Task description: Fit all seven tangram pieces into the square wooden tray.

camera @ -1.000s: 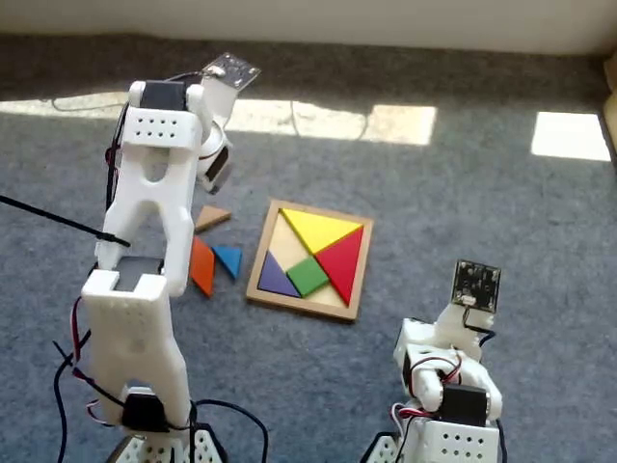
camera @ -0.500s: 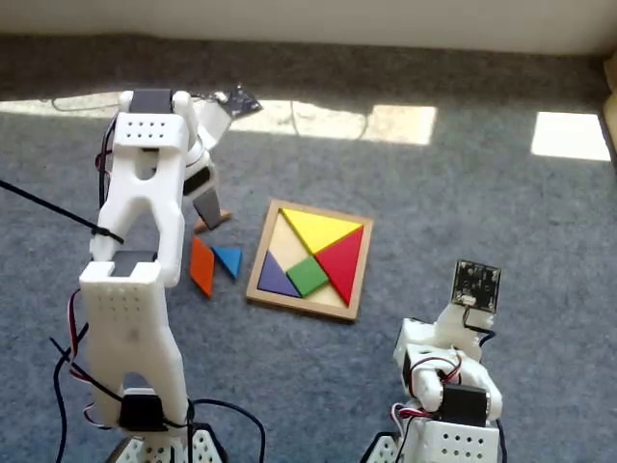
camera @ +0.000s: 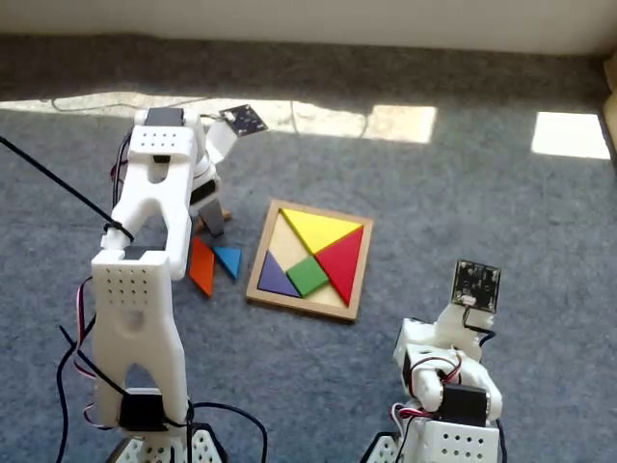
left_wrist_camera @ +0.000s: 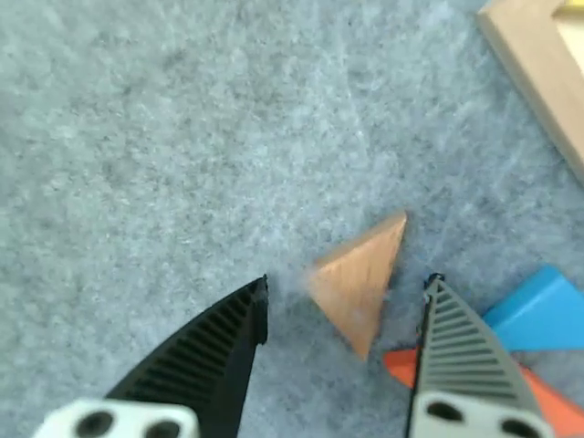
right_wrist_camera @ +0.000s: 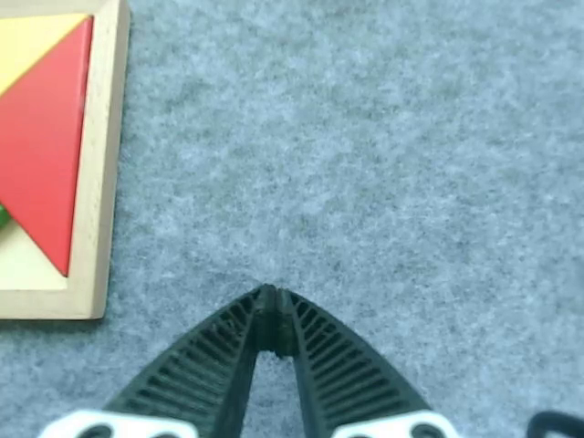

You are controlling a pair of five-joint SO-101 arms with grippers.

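The square wooden tray (camera: pixel 256 287) lies mid-carpet and holds a yellow triangle (camera: pixel 318 230), a red triangle (camera: pixel 343 260), a green square (camera: pixel 308 276) and a purple triangle (camera: pixel 275 277). Left of it lie an orange parallelogram (camera: pixel 201 266) and a blue triangle (camera: pixel 228 258). My left gripper (camera: pixel 210 224) is low over a tan triangle (left_wrist_camera: pixel 360 278). In the left wrist view the left gripper (left_wrist_camera: pixel 347 285) is open, one finger on each side of that triangle without touching it. My right gripper (right_wrist_camera: pixel 274 303) is shut on nothing above bare carpet, right of the tray's corner (right_wrist_camera: pixel 100 182).
Grey carpet covers the whole floor, with bright sun patches (camera: pixel 569 135) along the far side. The right arm (camera: pixel 451 371) sits folded near the front edge. Open carpet lies right of the tray.
The left arm has swung down and towards the tray, bringing its open gripper low around the tan triangle. The right arm and the other pieces have not moved.
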